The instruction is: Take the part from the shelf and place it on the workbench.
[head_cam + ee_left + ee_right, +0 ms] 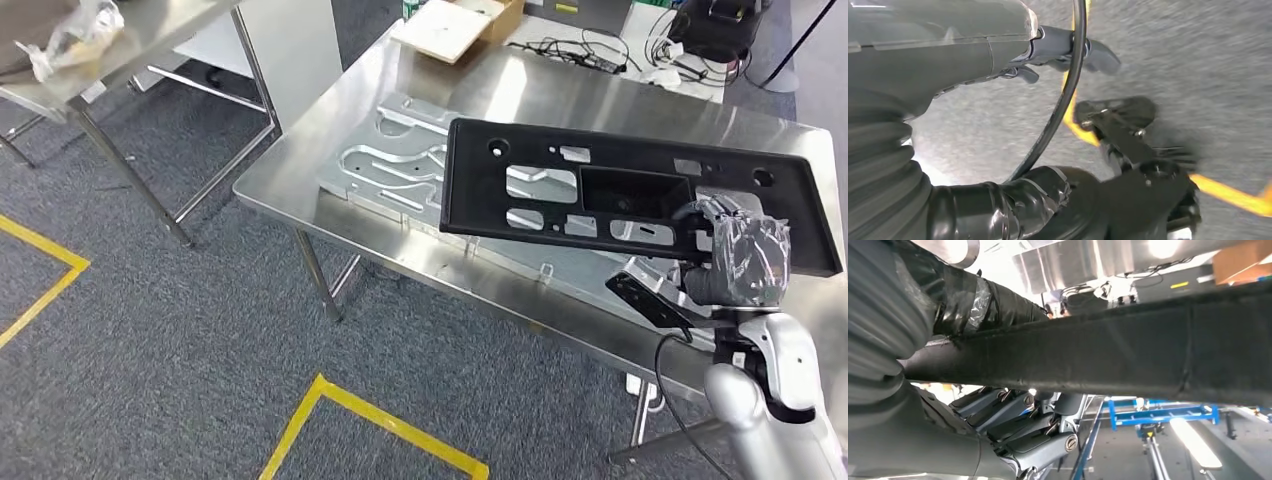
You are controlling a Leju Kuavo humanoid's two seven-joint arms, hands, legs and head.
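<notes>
A long black plastic panel with several cut-outs hangs tilted just above the steel workbench. My right hand grips it near its right end, along the near edge. In the right wrist view the panel's dark edge crosses the picture, with my fingers curled under it and the thumb over it. My left hand hangs over grey carpet with nothing in it and its fingers stretched out.
A machined aluminium plate lies on the bench under the panel. A cardboard box and cables sit at the bench's far edge. Another steel table stands at the upper left. Yellow tape marks the carpet.
</notes>
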